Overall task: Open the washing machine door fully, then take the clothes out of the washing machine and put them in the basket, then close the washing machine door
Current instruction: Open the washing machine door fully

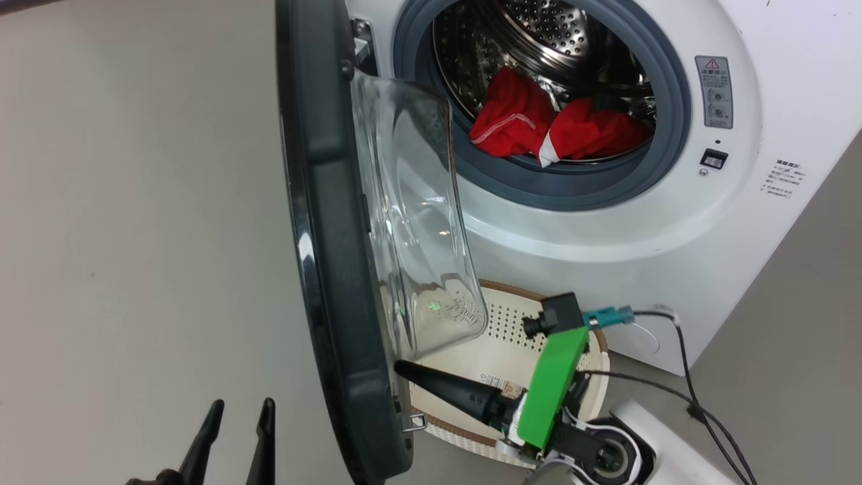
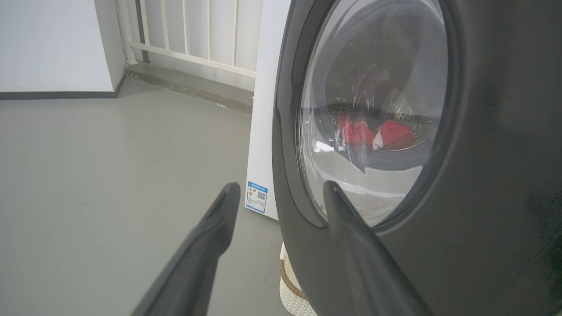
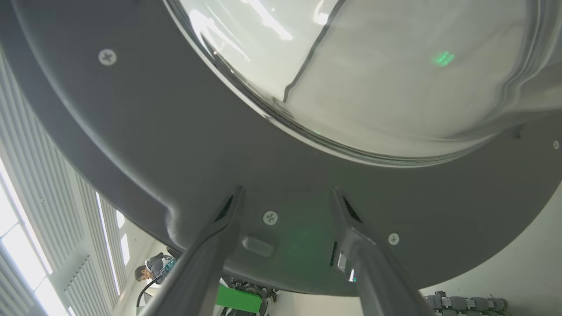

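The washing machine door [image 1: 330, 236] stands swung out, edge-on, its clear glass bowl [image 1: 417, 222] facing the washing machine [image 1: 606, 222]. Red clothes [image 1: 539, 124] with white trim lie in the steel drum; through the door glass they also show in the left wrist view [image 2: 373, 134]. The basket [image 1: 498, 323] sits on the floor under the door. My right gripper [image 3: 287, 195] is open, its fingers aimed at the door's inner rim [image 3: 175, 145], nothing between them. One of its fingers [image 1: 438, 387] reaches over the basket. My left gripper [image 1: 242, 404] hangs open beside the door's outer face [image 2: 483, 197].
Black cables [image 1: 700, 404] hang from the camera on my right wrist. A white railing [image 2: 197, 35] and a wall stand beyond the machine. A person [image 3: 153, 267] shows below the door's edge. Open floor [image 1: 135, 236] lies left of the door.
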Controlling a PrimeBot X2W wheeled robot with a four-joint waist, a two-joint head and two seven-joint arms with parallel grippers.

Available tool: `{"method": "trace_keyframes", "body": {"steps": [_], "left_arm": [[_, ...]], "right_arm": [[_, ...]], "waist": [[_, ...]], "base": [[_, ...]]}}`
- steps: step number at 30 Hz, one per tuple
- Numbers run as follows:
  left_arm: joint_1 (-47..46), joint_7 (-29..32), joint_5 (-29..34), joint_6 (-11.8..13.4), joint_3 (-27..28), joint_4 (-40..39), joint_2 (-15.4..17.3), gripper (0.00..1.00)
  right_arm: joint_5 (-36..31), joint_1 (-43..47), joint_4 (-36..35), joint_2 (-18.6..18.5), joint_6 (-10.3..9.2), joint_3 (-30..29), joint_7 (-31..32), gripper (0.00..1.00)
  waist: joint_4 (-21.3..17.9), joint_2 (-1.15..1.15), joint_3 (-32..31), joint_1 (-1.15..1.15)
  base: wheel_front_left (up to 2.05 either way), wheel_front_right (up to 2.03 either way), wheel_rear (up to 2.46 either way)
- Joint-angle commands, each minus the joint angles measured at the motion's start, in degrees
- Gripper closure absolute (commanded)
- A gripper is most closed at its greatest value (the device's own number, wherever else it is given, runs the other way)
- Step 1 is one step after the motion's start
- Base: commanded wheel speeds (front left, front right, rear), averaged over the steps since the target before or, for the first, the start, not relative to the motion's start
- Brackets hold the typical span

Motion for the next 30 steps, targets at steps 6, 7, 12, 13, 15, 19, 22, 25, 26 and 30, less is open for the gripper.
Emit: {"method": "trace_keyframes", "body": {"steps": [6, 7, 12, 13, 15, 19, 22, 25, 26, 30], "left_arm": [[-0.02, -0.7, 1.11, 0.03, 1.78, -0.52, 0.36, 0.0], [0.07, -0.7, 1.25, 0.0, 1.77, -0.42, 0.36, 0.0], [0.29, -0.7, 1.79, -0.16, 1.79, 0.05, 0.36, 0.0], [0.32, -0.7, 1.85, -0.19, 1.8, 0.06, 0.36, 0.0], [0.42, -0.7, 1.9, -0.23, 1.78, 0.12, 0.36, 0.0], [0.68, -0.7, 1.88, -0.32, 1.61, 0.44, 0.36, 0.0], [0.72, -0.7, 1.9, -0.35, 1.57, 0.64, 0.36, 0.0], [0.71, -0.7, 1.97, -0.38, 1.57, 0.82, 0.36, 0.0], [0.71, -0.7, 2.0, -0.39, 1.59, 0.88, 0.36, 0.0], [0.77, -0.7, 2.2, -0.42, 1.75, 1.08, 0.36, 0.0]], "right_arm": [[-2.12, 3.58, 0.13, -0.13, 0.3, -2.02, -2.63, 0.0], [-2.33, 4.18, 0.21, -0.35, 0.3, -2.33, -3.08, 0.0], [-3.46, 7.15, 0.47, -1.59, 0.3, -3.72, -5.74, 0.0], [-4.03, 7.63, 0.58, -1.93, 0.3, -3.78, -6.49, 0.0], [-5.53, 8.43, 0.79, -2.66, 0.3, -3.47, -8.18, 0.0], [-8.34, 10.1, 1.53, -4.25, 0.3, -2.41, -13.3, 0.0], [-10.0, 10.82, 2.37, -5.57, 0.3, -1.48, -16.81, 0.0], [-11.82, 11.2, 3.56, -7.0, 0.3, -0.46, -21.07, 0.0], [-12.81, 11.16, 4.03, -7.65, 0.3, 0.12, -22.6, 0.0], [-17.13, 10.39, 6.6, -10.25, 0.3, 3.15, -29.01, 0.0]], "waist": [[-0.42, 0.0, -1.12, 0.0], [-0.5, 0.0, -1.31, 0.0], [-0.83, 0.0, -2.06, 0.0], [-0.9, 0.0, -2.17, 0.0], [-1.01, 0.0, -2.36, 0.0], [-1.29, 0.0, -2.65, 0.0], [-1.42, 0.0, -2.78, 0.0], [-1.52, 0.0, -2.94, 0.0], [-1.55, 0.0, -3.0, 0.0], [-1.69, 0.0, -3.24, 0.0]], "base": [[0.0, 0.0, 0.0], [0.0, 0.0, 0.0], [0.0, 0.0, 0.0], [0.0, 0.0, 0.0], [0.0, 0.0, 0.0], [0.0, 0.0, 0.0], [0.0, 0.0, 0.0], [0.0, 0.0, 0.0], [0.0, 0.0, 0.0], [0.0, 0.0, 0.0]]}}
